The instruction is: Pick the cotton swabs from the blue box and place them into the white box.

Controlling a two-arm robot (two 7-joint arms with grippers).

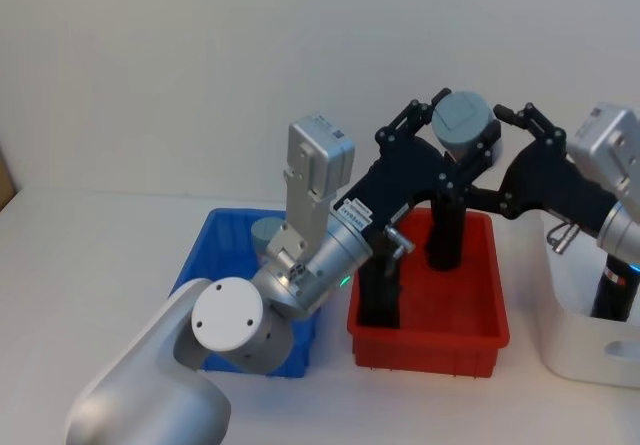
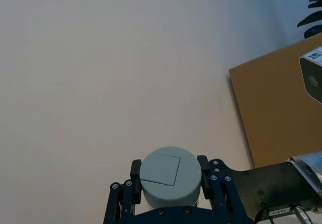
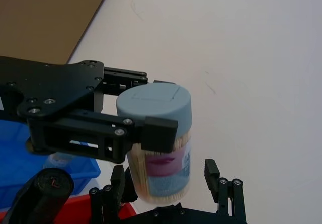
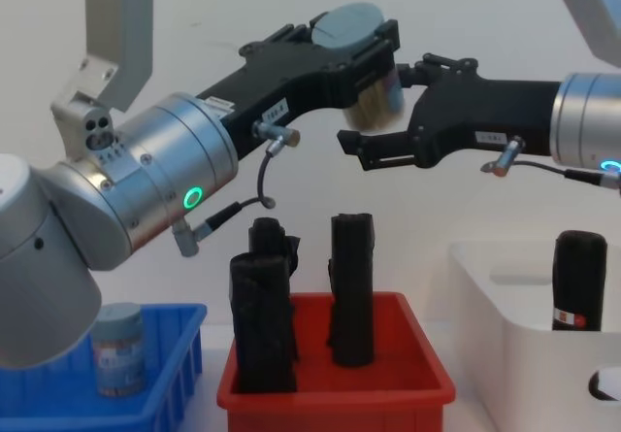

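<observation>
Left gripper (image 2: pixel 169 178) pinches a cotton swabs tub (image 3: pixel 160 133) near its lid, high over the red bin (image 1: pixel 430 340). Right gripper (image 3: pixel 165 183) — spread — straddles the tub's lower body; white box (image 1: pixel 570 335) lies on that side.

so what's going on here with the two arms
The left gripper is shut on a swab tub near its lid and holds it in the air above the red bin. The right gripper is open, with its fingers either side of the tub's lower end. This looks like a handover on the way to the white box. A second tub sits in the blue box.
</observation>
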